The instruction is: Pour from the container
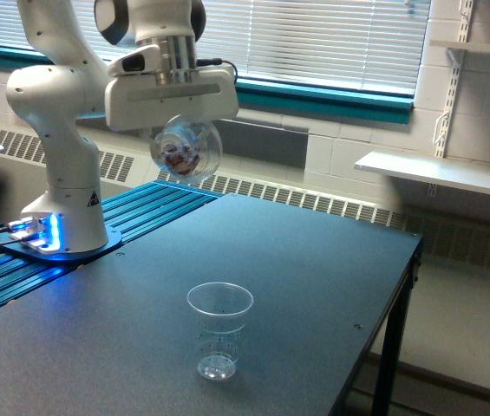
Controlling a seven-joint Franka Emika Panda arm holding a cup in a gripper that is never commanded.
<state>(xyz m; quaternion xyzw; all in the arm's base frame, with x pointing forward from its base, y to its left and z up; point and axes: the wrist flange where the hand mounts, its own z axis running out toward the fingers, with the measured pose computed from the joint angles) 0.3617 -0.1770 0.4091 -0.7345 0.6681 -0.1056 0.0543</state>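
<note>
Tool: the tool (184, 137) hangs high in the air, its fingers closed round the container (189, 150); the fingertips themselves are hidden behind the cup wall.
Container: a clear plastic cup held on its side, its round bottom or mouth facing the camera. I cannot tell which end that is.
Contents: something small with reddish and dark tints shows inside the container, low in its wall. It is too blurred to name.
Speckled cup: the speckled cup (219, 330) stands upright on the counter (314, 277), open end up. It looks empty, though the view is too small to be sure.
Place of the container: well above the speckled cup, and off toward the exterior view's left and the far side of the counter, so not over the cup's mouth.
Done: the container is lifted and already tipped.
Left: nothing is seen falling and nothing lies on the counter round the speckled cup, so I judge the pour has not yet happened. The container would need to come over the speckled cup and tip further.
</note>
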